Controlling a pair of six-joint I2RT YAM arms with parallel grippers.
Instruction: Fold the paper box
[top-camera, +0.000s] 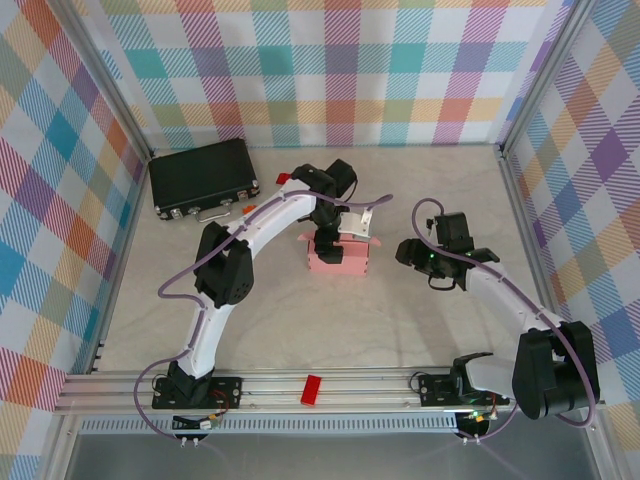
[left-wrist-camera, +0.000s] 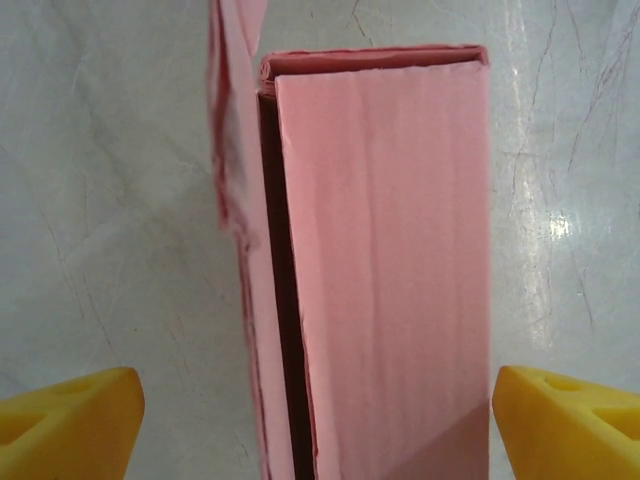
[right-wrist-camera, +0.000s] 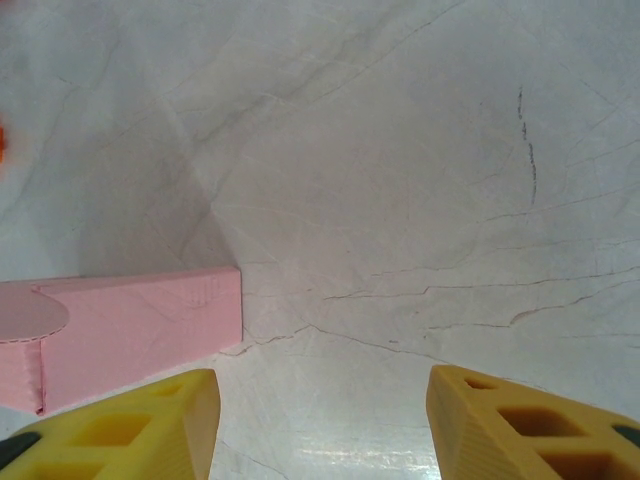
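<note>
Showing the paper box (top-camera: 340, 262) at the middle of the counter (top-camera: 420, 330): a shallow pale-pink rectangular shell with one flap (left-wrist-camera: 232, 120) upright along its long side and a dark slit (left-wrist-camera: 280, 300) where the top panel has not seated against the wall. Note the material: thin matte card, faintly ribbed along its length, with sharp creases and soft, slightly frayed cut edges. You should expect it to be very light, stiff only along its folds, and easy to dent or to skid across the smooth, veined, glossy counter. The left end effector (left-wrist-camera: 316, 395) hangs directly above the box with its yellow fingers (left-wrist-camera: 80, 420) spread wide on either side, gripping nothing. The right end effector (right-wrist-camera: 322, 400) sits low to the box's right, likewise open and empty, the box's short end just beside one of its fingers. Take hold, if you must, across the narrow width near a creased corner, or press the loose flap at its free edge rather than pinching the hollow middle.
</note>
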